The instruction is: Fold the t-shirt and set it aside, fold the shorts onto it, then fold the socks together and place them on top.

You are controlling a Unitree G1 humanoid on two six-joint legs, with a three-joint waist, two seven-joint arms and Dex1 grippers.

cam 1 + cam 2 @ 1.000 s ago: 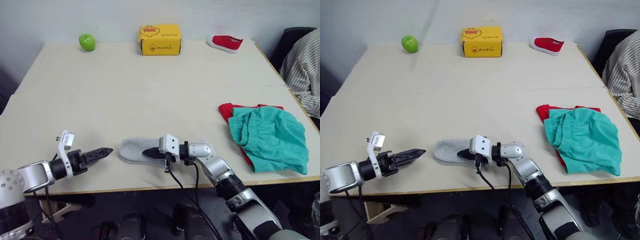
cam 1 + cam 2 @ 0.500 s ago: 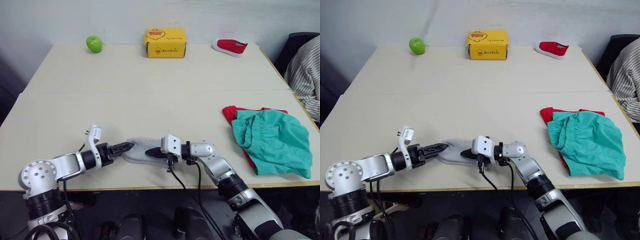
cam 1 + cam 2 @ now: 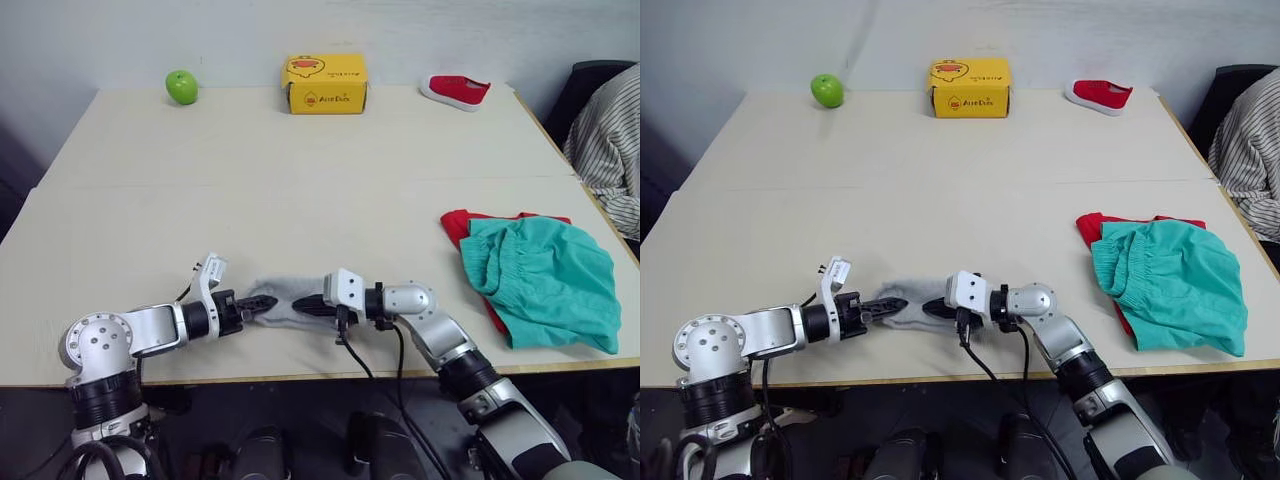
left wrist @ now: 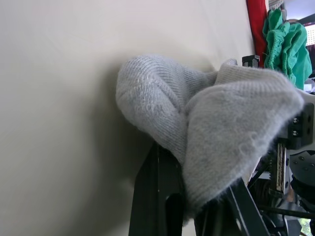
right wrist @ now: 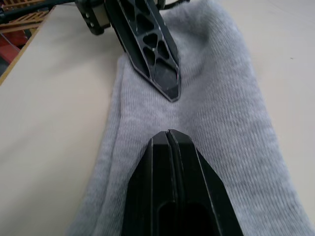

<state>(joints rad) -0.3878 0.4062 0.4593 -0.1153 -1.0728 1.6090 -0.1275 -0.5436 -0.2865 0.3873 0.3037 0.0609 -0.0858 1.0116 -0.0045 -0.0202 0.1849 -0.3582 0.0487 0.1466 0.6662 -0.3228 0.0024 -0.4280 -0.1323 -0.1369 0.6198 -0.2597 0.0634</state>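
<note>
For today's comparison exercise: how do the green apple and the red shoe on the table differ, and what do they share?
The green apple is round and bright green; the red shoe is long, low and red with a white sole. The apple sits at the far left corner of the table, the shoe at the far right. Both lie along the far edge, on either side of the yellow box, away from both grippers.

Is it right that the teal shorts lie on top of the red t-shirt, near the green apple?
Not quite. The teal shorts do lie on the red t-shirt, but the green apple sits at the far opposite corner of the table, as the left eye view shows.
</note>
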